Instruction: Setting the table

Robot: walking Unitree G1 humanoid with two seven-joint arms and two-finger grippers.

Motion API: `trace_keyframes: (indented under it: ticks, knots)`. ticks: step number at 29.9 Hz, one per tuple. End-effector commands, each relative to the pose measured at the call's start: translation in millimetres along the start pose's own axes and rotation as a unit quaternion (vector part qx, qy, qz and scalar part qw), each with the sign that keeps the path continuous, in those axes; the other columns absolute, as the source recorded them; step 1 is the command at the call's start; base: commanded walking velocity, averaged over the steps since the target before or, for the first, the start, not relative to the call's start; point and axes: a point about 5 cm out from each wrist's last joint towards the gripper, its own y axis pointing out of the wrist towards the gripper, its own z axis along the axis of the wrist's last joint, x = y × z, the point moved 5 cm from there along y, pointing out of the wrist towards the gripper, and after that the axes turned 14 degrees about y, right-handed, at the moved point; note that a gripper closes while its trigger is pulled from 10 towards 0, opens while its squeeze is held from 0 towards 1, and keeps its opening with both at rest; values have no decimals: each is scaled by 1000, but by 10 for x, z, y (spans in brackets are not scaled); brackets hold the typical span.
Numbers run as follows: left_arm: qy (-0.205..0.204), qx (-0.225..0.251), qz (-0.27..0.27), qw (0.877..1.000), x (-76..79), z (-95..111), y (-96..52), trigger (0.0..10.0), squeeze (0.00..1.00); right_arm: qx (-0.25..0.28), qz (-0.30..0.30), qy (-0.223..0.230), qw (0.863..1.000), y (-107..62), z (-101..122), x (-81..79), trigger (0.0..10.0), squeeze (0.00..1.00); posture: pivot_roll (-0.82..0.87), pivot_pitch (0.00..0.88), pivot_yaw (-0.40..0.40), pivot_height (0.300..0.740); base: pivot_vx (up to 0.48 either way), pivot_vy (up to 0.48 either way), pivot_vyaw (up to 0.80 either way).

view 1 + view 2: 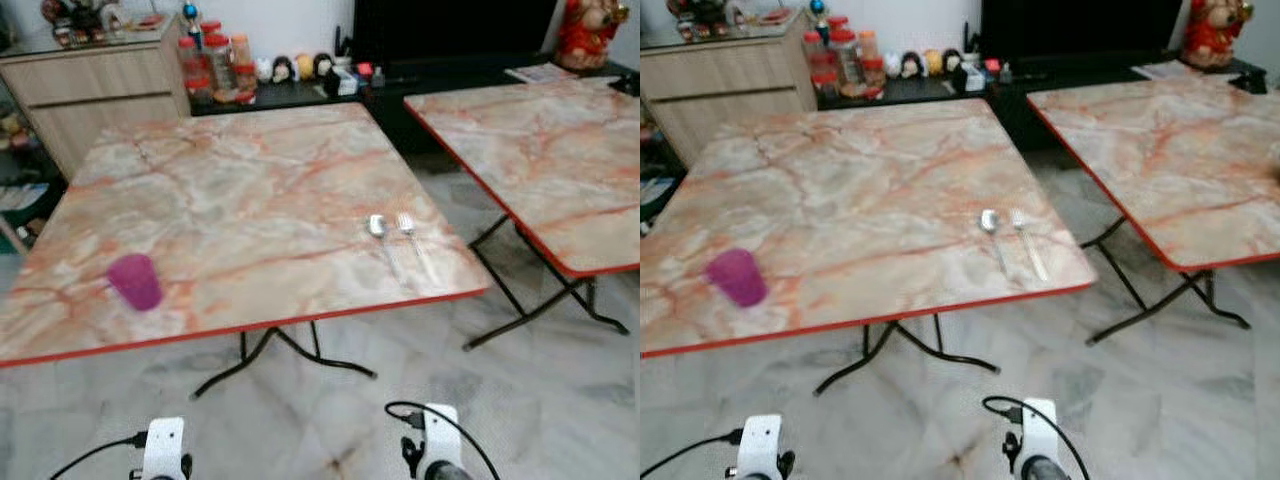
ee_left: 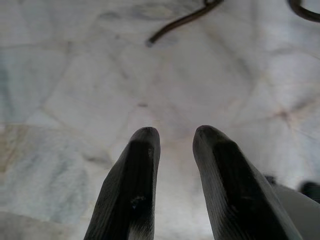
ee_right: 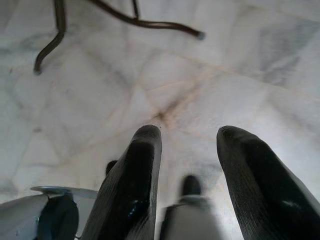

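I'm looking down at a pale marble-tiled floor [image 1: 520, 400] filling the lower frame. Two marble-patterned folding tables with red edges are standing on black legs, one at centre [image 1: 250, 190], one at upper right [image 1: 540, 150]. A wooden sideboard [image 1: 90, 90] is sitting upper left, with a low black cabinet [image 1: 430, 70] running along the white wall [image 1: 290, 25] up top.

right claw [image 3: 187, 145] parted, marble floor [image 3: 240, 75]; table legs [image 3: 145, 22]

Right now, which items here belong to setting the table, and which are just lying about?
Job:
near table
purple cup
spoon
fork

Lying about:
second table
jars
figurines
cabinet
red figure
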Motion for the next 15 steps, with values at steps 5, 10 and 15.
trace_keyframes:
  ticks: [5, 10, 15]
  knots:
    - [-13, 8, -4, 1000, 51, 30, 0, 10000, 0, 7, -10, 1, 1000, -4, 47, 80, 10000, 0, 31, 0, 45, 732, 0, 0, 534]
    - [-13, 8, -5, 1000, 63, 28, 0, 10000, 0, 4, -10, 11, 1000, -4, 37, 85, 10000, 0, 30, 0, 43, 732, 0, 0, 83]
    - [-11, 9, -9, 1000, 89, 29, -2, 10000, 0, 4, -9, 10, 1000, -4, 41, 84, 10000, 0, 31, 0, 42, 732, 0, 0, 0]
